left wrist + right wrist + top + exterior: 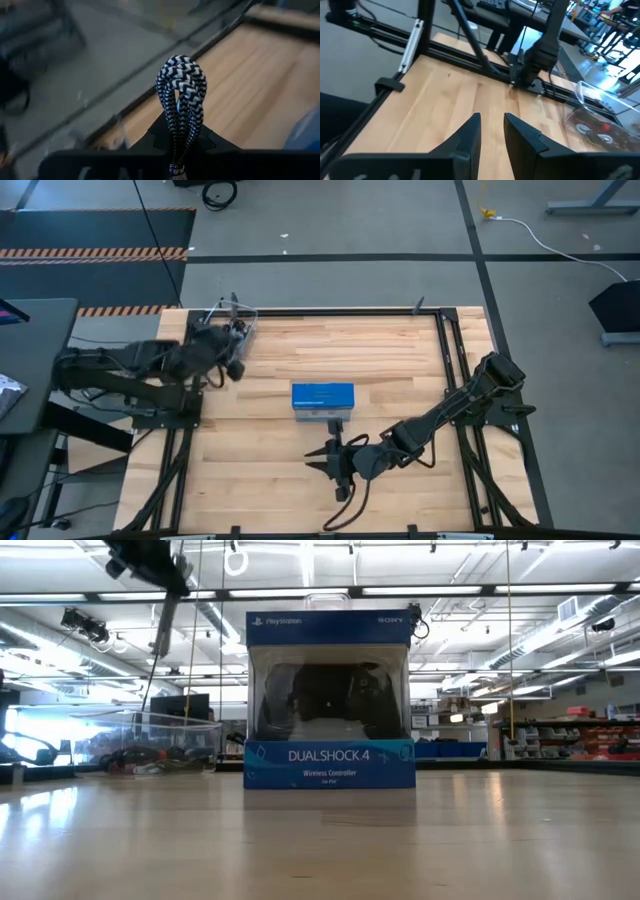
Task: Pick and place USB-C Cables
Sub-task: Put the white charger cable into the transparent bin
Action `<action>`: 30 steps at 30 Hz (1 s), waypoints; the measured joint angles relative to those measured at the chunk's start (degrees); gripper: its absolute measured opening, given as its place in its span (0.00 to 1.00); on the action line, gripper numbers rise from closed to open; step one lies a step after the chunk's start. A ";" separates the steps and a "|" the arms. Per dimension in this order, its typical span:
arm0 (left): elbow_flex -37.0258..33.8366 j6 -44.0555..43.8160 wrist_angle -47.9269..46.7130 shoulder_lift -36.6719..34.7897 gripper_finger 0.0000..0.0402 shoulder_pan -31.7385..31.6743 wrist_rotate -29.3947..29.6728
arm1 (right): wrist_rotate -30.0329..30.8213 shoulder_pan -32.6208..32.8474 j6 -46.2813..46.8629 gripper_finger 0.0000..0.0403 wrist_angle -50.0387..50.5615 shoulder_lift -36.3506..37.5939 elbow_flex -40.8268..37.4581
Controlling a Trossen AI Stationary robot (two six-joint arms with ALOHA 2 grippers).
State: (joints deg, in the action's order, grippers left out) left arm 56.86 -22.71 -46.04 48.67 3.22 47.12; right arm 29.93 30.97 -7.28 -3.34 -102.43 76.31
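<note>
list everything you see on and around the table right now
blue box: one, blue, upright at table centre
clear tub: one, transparent, far left corner, dark and red cables inside
braided cable: one, black and white, looped, pinched in the left gripper
table: one, light wood, black frame
left gripper: shut on the braided cable, beside the tub
right gripper: fingers slightly apart, nothing between them, near front edge below the box

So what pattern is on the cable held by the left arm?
Black-and-white braided zigzag on the cable, gripped in the left gripper; clearest in the left wrist view.
</note>
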 joint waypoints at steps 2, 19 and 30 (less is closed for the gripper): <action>1.84 -1.36 -4.86 1.47 0.06 -5.78 -4.66 | 0.00 0.73 0.34 0.22 0.61 0.00 0.00; 2.80 11.82 -8.59 20.96 0.06 -43.76 -25.47 | 0.42 3.99 6.29 0.22 8.56 0.00 0.00; 2.75 14.75 -7.28 29.75 0.28 -50.49 -29.40 | 0.57 3.88 10.31 0.22 17.21 0.00 0.00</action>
State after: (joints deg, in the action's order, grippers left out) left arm 59.61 -7.96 -53.32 78.41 -47.27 17.72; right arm 30.50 34.85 3.03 13.87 -102.43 76.31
